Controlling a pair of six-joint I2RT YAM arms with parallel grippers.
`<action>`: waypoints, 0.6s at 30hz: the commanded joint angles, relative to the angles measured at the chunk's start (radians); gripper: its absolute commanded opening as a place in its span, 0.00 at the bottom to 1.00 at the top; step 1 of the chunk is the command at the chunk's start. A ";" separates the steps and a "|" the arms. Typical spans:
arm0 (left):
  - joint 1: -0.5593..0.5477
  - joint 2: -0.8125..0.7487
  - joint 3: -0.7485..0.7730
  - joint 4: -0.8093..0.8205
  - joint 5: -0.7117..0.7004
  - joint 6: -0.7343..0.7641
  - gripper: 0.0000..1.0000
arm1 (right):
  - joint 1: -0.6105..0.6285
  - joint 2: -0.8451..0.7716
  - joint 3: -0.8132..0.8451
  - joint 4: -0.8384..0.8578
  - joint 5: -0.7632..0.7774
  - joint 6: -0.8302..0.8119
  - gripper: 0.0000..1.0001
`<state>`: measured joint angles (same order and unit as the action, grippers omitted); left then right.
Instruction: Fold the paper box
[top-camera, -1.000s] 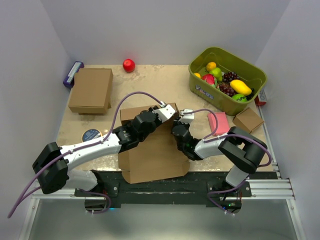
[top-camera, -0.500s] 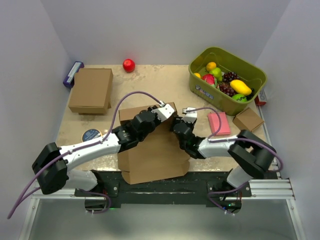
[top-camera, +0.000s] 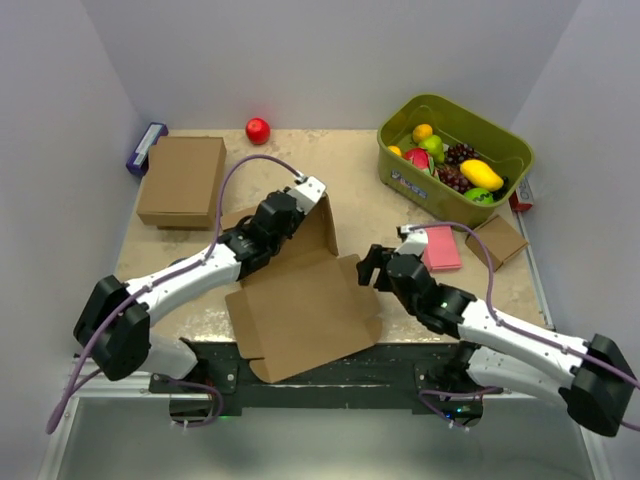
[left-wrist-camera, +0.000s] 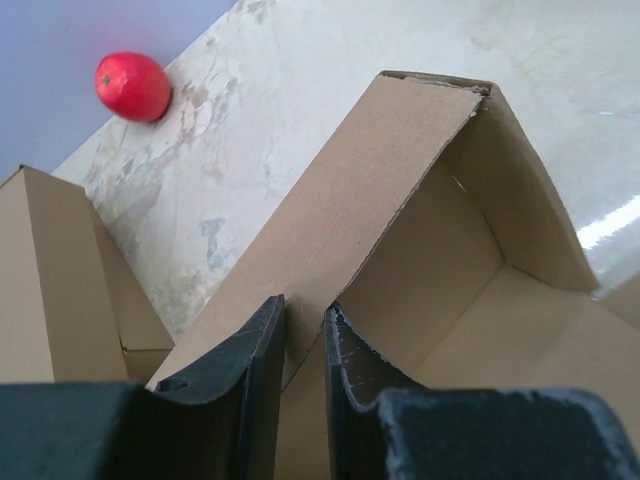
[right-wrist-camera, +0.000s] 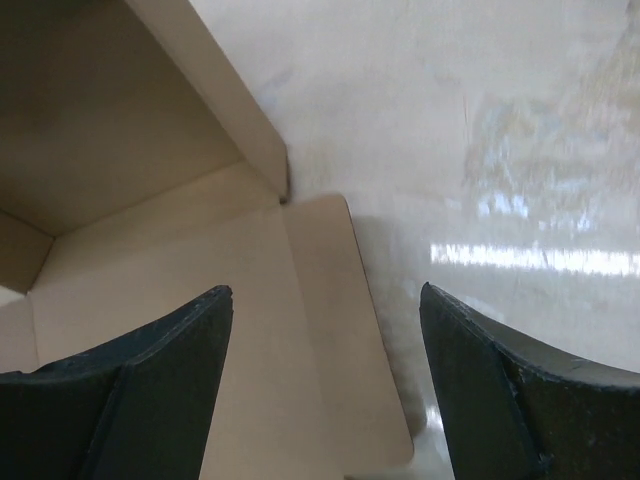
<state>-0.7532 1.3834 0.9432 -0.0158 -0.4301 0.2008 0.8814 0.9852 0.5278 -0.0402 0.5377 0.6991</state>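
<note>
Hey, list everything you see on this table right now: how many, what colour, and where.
paper box: one, brown, near centre, lying open, one flap raised
closed box: one, brown, far left
red ball: one, red, far edge
bin: one, olive green, far right
fruit: several, mixed colours, inside the bin
pad: one, pink, right of centre
small cube: one, brown, right edge
purple item: one, far left corner
left gripper: black, pinching the raised flap
right gripper: black, open, over the box's right tab

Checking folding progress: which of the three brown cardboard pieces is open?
The paper box at the near edge, one panel raised in the left gripper; the other two are closed.
</note>
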 joint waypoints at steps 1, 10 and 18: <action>0.077 0.080 0.009 -0.136 0.088 -0.080 0.07 | 0.001 -0.146 -0.081 -0.242 -0.203 0.176 0.79; 0.183 0.174 0.028 -0.153 0.148 -0.097 0.07 | 0.002 -0.428 -0.199 -0.397 -0.298 0.362 0.77; 0.314 0.273 0.069 -0.176 0.233 -0.138 0.06 | 0.001 -0.494 -0.206 -0.440 -0.343 0.389 0.78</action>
<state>-0.5091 1.5970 0.9955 -0.0288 -0.3145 0.1482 0.8814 0.4976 0.3233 -0.4522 0.2302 1.0485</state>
